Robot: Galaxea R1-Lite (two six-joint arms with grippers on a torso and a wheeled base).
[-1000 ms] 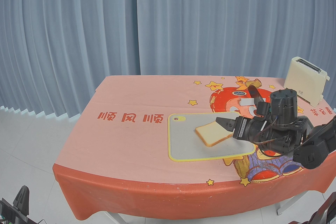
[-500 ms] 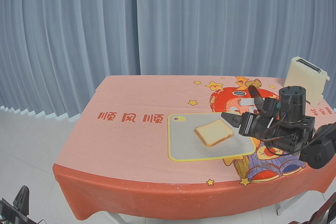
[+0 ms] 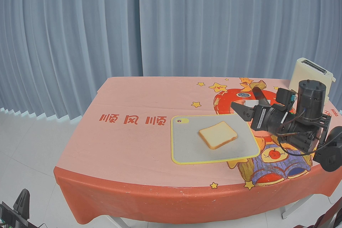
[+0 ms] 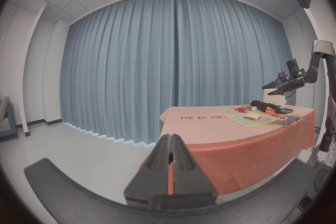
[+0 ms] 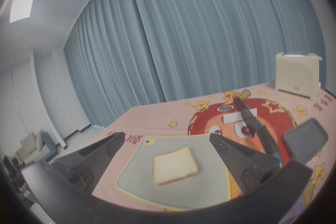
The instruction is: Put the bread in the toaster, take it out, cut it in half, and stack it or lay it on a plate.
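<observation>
We list:
- Bread [image 3: 217, 134]: one slice, flat on the cutting board [image 3: 185, 150].
- Right gripper [image 5: 166, 136]: jaws spread wide, empty, above the board's right edge, clear of the slice.
- Left gripper [image 4: 170, 140]: jaws pressed together, low, well off the table [image 3: 135, 146].
- Toaster [image 3: 311, 77]: far right corner.
- Knife [image 3: 261, 97]: beyond the board.

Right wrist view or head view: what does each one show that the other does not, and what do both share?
Right wrist view adds a dark plate beside the knife, and a sofa far back. Head view adds the tablecloth's hanging front and a table leg. Both share the bread on the cutting board, the toaster, the knife and the open right hand.
</observation>
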